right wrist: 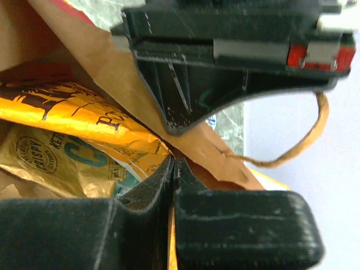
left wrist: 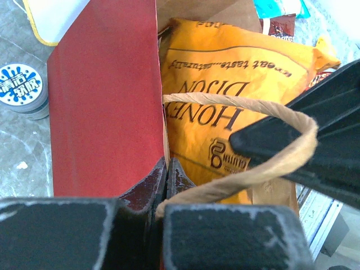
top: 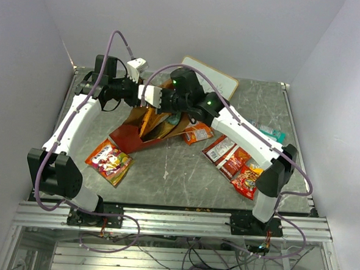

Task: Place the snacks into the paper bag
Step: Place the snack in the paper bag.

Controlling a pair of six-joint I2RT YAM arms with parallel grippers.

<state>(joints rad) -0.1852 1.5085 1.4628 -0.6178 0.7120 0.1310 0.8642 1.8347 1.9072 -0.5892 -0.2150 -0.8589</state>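
Pulling too hard is the big worry. The paper bag (top: 129, 139) stands upright at the far middle of the counter (top: 177, 181). The left jaws are shut tight on its red wall. The right jaws are shut tight on the orange chip bag in its mouth, just beside them. If the left arm pulls hard, the thin paper may rip. If it lets go, the mouth may flop shut. More snacks wait outside: one packet (top: 108, 161) near left, red packs (top: 233, 160) on the right.
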